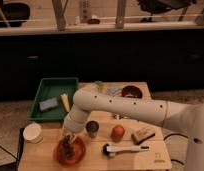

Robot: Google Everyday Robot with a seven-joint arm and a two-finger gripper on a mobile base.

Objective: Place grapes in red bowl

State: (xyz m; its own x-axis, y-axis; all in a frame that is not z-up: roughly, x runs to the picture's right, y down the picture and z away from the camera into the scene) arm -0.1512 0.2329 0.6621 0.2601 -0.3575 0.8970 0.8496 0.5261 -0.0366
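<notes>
The red bowl (70, 151) sits at the front left of the wooden table (95, 160). A dark lumpy bunch, the grapes (69, 146), shows inside the bowl's rim. My gripper (70, 138) hangs right above the bowl, directly over the grapes and at or very close to them. The white arm (120, 107) reaches in from the right and hides the table behind it.
A metal cup (92, 128) stands just right of the bowl, then a round orange-red fruit (117, 132). A white cup (33, 133) is at the left, a green tray (45, 90) behind it. A maroon bowl (131, 92), a brush (120, 148) and a tan block (143, 135) lie to the right.
</notes>
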